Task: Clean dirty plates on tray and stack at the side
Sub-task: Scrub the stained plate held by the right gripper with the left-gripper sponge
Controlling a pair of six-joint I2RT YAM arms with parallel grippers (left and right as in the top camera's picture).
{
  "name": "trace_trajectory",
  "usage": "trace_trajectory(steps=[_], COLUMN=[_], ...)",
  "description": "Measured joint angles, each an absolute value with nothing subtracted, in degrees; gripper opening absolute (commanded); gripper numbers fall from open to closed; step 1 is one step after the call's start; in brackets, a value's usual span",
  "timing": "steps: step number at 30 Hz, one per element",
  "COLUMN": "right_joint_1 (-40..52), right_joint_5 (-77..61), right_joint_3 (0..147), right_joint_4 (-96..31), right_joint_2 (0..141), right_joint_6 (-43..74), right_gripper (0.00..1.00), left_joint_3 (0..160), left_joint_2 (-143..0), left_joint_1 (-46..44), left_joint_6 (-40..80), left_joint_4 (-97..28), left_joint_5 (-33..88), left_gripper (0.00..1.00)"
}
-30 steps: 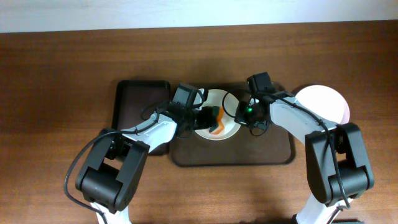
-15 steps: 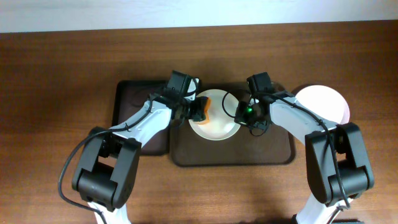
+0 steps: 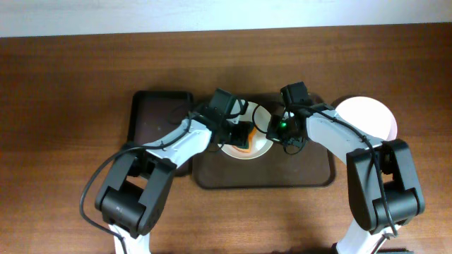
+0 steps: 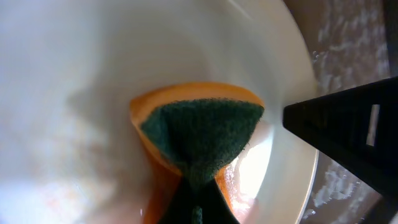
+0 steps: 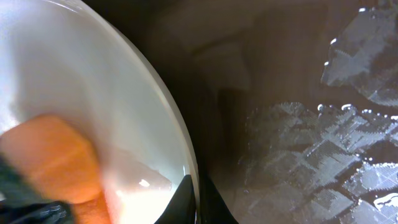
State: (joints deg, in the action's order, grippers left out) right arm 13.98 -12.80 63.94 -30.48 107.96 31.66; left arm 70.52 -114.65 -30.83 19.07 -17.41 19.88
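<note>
1. Your left tool (image 3: 241, 132) pinched a soft orange-and-green sponge (image 4: 199, 134) against the glossy round plate (image 4: 74, 56).
2. Your right tool (image 5: 194, 200) clamped its rim, on the wet brown tray (image 5: 298, 174), midway between the wooden bench's (image 3: 70, 70) side edges.

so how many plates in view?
2: a plate on the tray under the sponge, another plate on the table right of it; possibly a stack.

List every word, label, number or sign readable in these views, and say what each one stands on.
None: no view shows any legible writing.
The plate being wiped, the orange-and-green sponge, the brown tray, the black tray and the plate at the side are all unmarked.
The right arm shows only a green light, no lettering.
</note>
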Motion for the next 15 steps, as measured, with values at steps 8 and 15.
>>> trace_trajectory(steps=[8,15], right_joint_1=[14.0,14.0], right_joint_5=[-13.0,-13.1], right_joint_3=[64.0,64.0], right_joint_4=[-31.0,-31.0], right_joint_2=[108.0,108.0], right_joint_6=[31.7,31.7], right_gripper=[0.04,0.04], left_joint_3=[71.4,73.4], left_joint_2=[-114.9,-113.9], left_joint_1=[-28.5,-25.7], left_joint_6=[17.9,13.8], left_joint_4=[-17.5,-22.3], left_joint_5=[11.7,9.0], left_gripper=[0.0,0.0])
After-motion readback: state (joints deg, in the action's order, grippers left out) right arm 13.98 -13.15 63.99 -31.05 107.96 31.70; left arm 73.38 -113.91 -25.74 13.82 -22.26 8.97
